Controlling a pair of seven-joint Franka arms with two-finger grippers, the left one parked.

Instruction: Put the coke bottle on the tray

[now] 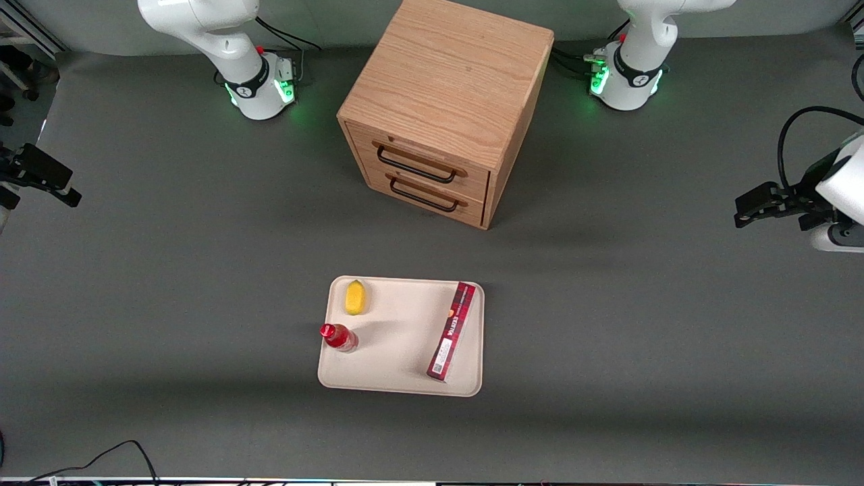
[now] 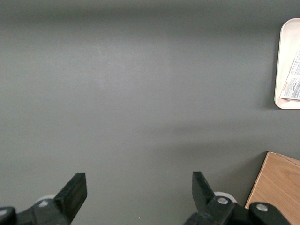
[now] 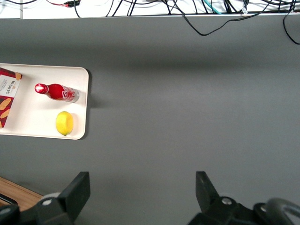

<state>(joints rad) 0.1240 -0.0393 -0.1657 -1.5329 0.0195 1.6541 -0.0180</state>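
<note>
Coke bottle (image 1: 339, 337) stands upright on the tray (image 1: 405, 337), just beside a lemon (image 1: 355, 298). Right arm's tool (image 1: 42, 177) hangs open and empty toward its end of the worktop (image 1: 202, 270), well apart.

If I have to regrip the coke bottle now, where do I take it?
The coke bottle stands upright on the tray by its edge. Come from above, tool open, and close on the body below the narrow neck; the lemon sits close by.

Glossy white arm shells, green-lit bases, black cables. Black gripper (image 3: 140, 197) at the working arm's end of the tabletop, silver screws, wedge-shaped jaws apart.
</note>
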